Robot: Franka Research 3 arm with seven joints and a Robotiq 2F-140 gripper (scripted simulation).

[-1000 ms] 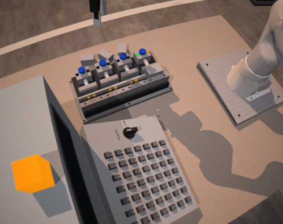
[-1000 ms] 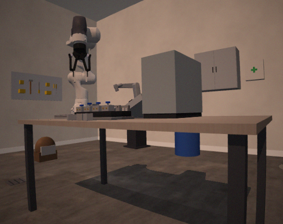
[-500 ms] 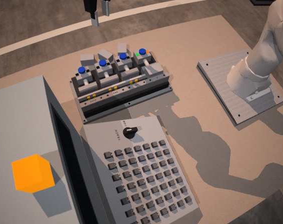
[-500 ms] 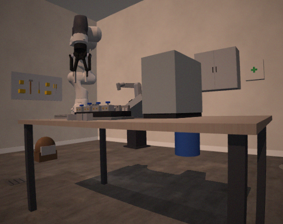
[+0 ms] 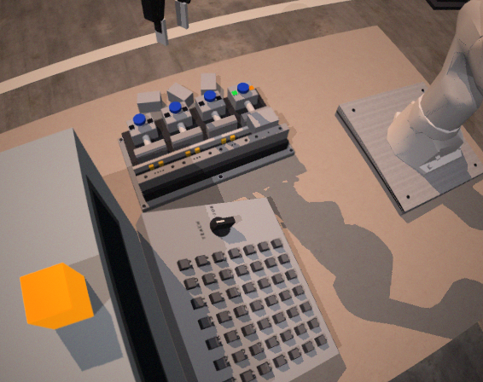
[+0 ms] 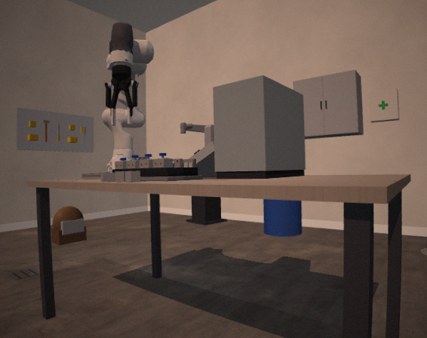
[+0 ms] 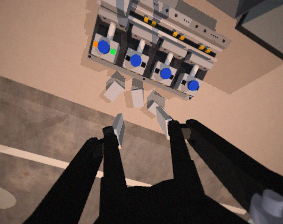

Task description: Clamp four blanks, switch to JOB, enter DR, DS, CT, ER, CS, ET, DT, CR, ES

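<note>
Three blanks behind valve blocks

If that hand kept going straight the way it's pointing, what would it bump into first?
The hand would probably meet the loose gray blocks or the table beside them; depth is unclear.

The tabletop has a smooth, matt, wood-like surface, and the cabinet looks like matt painted metal. The robot's base plate shows fine, brushed-looking streaks; the blue knobs resemble smooth plastic.
</note>
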